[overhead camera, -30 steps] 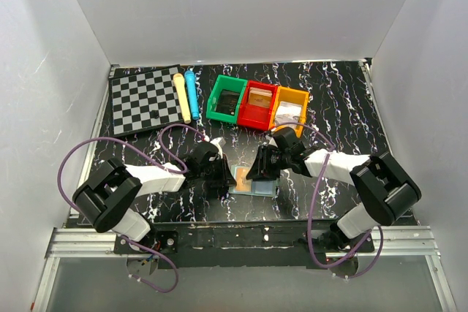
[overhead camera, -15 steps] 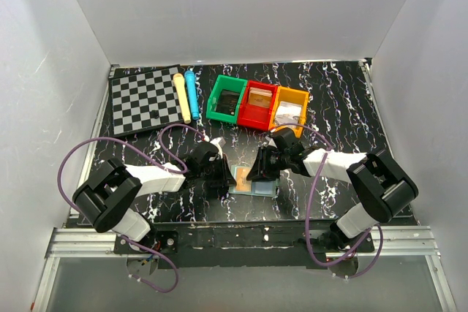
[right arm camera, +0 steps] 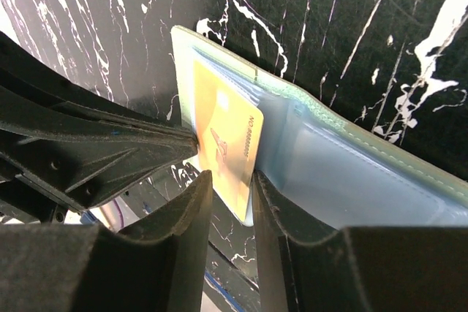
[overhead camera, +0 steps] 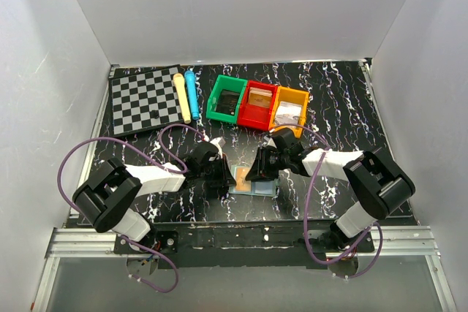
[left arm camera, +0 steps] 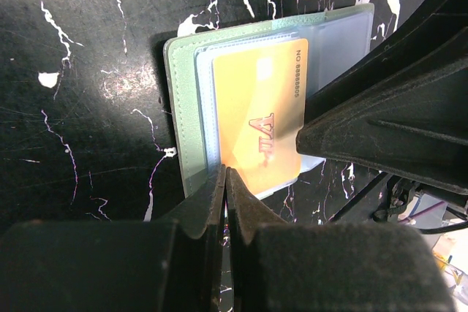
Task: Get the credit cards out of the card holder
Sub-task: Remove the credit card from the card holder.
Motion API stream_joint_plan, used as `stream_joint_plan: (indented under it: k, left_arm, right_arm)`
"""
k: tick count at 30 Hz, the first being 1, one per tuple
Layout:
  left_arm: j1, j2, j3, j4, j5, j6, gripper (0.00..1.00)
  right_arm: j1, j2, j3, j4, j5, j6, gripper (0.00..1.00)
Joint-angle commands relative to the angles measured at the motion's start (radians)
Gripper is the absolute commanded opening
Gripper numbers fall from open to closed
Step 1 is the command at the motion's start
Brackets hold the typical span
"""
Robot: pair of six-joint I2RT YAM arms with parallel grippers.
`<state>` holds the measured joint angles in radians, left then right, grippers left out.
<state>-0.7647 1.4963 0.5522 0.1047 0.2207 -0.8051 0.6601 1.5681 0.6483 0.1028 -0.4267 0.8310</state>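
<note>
The pale blue card holder [overhead camera: 254, 184] [left arm camera: 179, 100] [right arm camera: 351, 173] lies open on the black marbled table between my two grippers. A tan-orange credit card [left arm camera: 259, 115] [right arm camera: 223, 144] sticks partly out of its clear sleeve. My left gripper [overhead camera: 224, 180] [left arm camera: 225, 174] is shut, its tips meeting at the holder's near edge by the card's corner. My right gripper [overhead camera: 257, 173] [right arm camera: 230, 180] straddles the card's free corner: one finger lies against the card and sleeve, and a small gap remains at the other. No other cards show.
Green [overhead camera: 227, 99], red [overhead camera: 257, 105] and orange [overhead camera: 289, 109] bins stand in a row behind the grippers. A checkerboard [overhead camera: 145, 100] with a yellow stick [overhead camera: 180, 96] and a blue stick [overhead camera: 192, 93] lies at the back left. White walls enclose the table.
The right gripper's jaws have narrowed around the card's corner and its arm has shifted slightly left. The left gripper and the holder have not moved.
</note>
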Motion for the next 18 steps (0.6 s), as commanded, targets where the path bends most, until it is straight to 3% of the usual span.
stream_joint_plan:
  k: [1, 10, 18]
  left_arm:
    - [0.005, -0.004, -0.005, -0.039, -0.034, 0.007, 0.00]
    - [0.005, 0.010, 0.003, -0.037, -0.020, 0.012, 0.00]
    - [0.005, -0.071, 0.034, -0.079, -0.026, 0.040, 0.03]
  right_arm:
    - [-0.002, 0.009, -0.004, 0.061, -0.041, 0.002, 0.35]
    - [-0.001, 0.007, -0.024, 0.135, -0.087, 0.010, 0.25]
    - [-0.002, 0.012, -0.026, 0.132, -0.086, 0.011, 0.17]
